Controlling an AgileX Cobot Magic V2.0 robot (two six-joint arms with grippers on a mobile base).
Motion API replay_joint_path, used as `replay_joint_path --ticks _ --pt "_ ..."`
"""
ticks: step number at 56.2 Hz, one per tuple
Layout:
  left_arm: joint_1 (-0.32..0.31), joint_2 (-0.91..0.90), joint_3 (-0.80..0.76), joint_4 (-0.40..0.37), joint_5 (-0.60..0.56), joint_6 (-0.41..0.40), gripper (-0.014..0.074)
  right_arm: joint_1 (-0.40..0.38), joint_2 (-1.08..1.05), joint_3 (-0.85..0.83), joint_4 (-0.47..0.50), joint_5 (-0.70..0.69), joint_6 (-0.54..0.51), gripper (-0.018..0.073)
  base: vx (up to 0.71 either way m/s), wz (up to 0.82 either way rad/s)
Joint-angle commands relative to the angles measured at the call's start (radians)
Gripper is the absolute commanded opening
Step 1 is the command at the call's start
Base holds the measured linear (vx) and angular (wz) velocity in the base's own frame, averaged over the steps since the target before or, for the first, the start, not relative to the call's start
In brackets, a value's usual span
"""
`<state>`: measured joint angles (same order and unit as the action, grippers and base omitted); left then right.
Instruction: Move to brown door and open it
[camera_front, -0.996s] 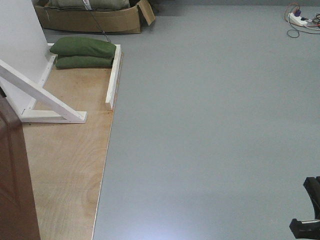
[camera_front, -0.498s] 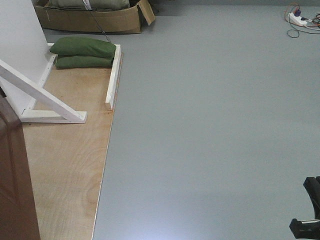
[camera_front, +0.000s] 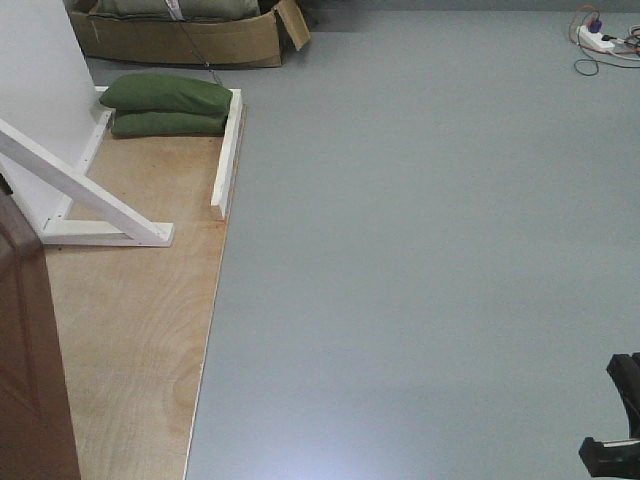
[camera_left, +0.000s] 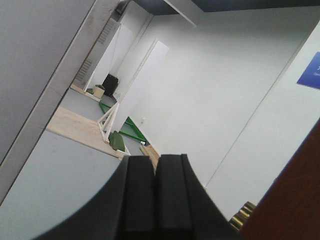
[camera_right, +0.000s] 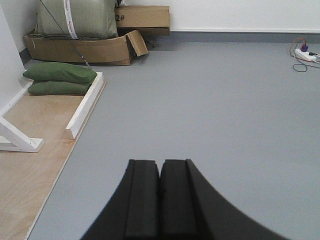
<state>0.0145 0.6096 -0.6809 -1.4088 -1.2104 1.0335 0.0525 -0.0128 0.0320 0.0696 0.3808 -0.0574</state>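
Note:
The brown door (camera_front: 30, 370) shows as a glossy reddish-brown slab at the front view's bottom left corner, standing on the plywood base (camera_front: 140, 330). In the left wrist view its edge (camera_left: 295, 200) fills the lower right, with brass hardware (camera_left: 242, 214) beside it. My left gripper (camera_left: 155, 160) is shut with nothing between its fingers, just left of that brass piece. My right gripper (camera_right: 160, 164) is also shut and empty, pointing over the grey floor (camera_right: 210, 110). A black part of the right arm (camera_front: 615, 430) shows at the front view's lower right.
White frame beams (camera_front: 90, 200) brace a white panel (camera_front: 35, 90) on the plywood. Two green sandbags (camera_front: 165, 105) lie at its far end beside a white rail (camera_front: 228, 150). Cardboard boxes (camera_front: 190, 40) stand behind. A power strip with cables (camera_front: 600, 40) lies far right.

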Motion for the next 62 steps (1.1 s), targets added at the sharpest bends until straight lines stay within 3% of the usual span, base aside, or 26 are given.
replay_joint_path --ticks 1,36,62 --pt "0.002 0.033 -0.064 0.043 0.006 0.002 -0.0003 0.002 -0.006 0.003 -0.003 -0.080 -0.009 0.0000 0.00 0.00" --pt "0.002 0.043 -0.115 0.018 -0.008 0.002 -0.0003 0.002 -0.006 0.003 -0.003 -0.079 -0.009 0.0000 0.00 0.00" --pt "0.002 0.151 -0.126 0.029 -0.023 0.001 -0.0003 0.002 -0.006 0.003 -0.003 -0.077 -0.009 0.0000 0.00 0.00"
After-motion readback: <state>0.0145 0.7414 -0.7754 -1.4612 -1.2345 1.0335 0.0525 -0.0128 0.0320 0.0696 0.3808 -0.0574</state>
